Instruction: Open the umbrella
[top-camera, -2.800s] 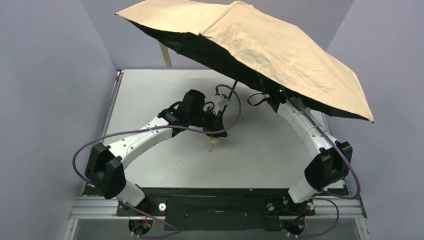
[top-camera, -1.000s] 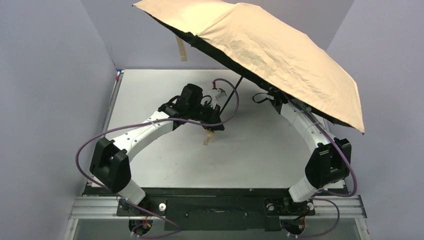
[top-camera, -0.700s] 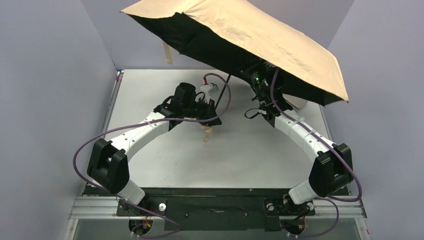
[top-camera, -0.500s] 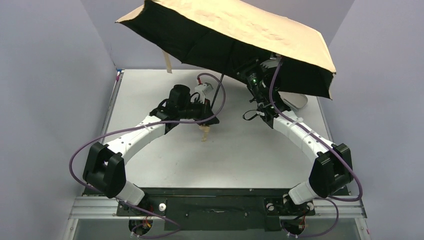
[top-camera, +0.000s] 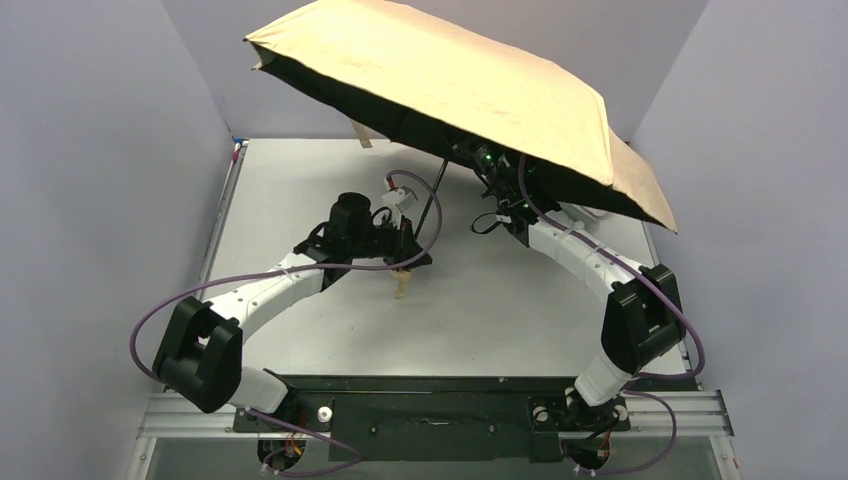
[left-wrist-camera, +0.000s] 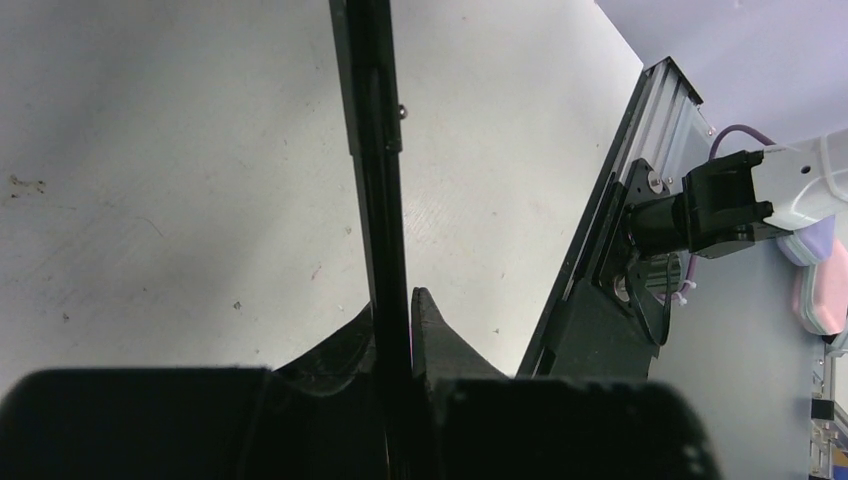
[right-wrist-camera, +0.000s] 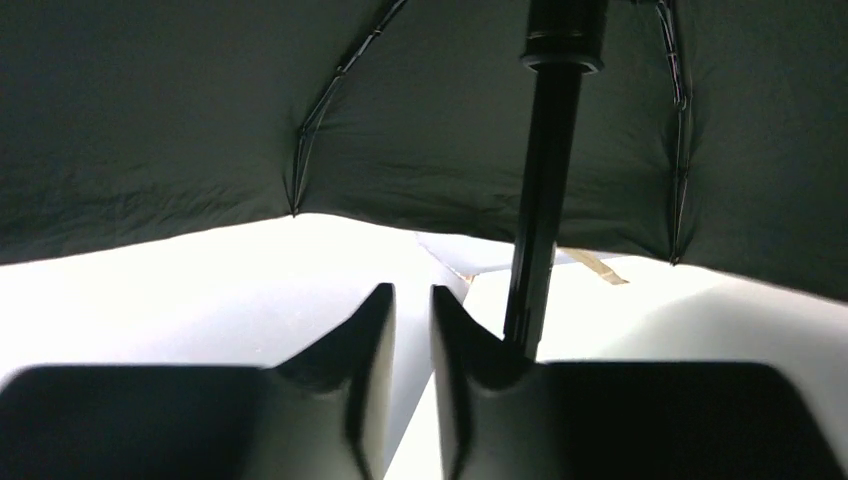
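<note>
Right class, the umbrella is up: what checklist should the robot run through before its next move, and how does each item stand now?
1. Peach-tan fabric umbrella canopy spread wide: ok.
2. Left gripper shut on the thin black shaft: ok.
3. Right gripper free of the shaft: ok; jaws narrowly apart with nothing between them, and the shaft passes beside one finger.
4. Black ribs curved under the lining: ok where visible.
5. Canopy locked open: cannot tell; no latch is visible.
6. Canopy off the white table: ok; it hangs tilted above it.
</note>
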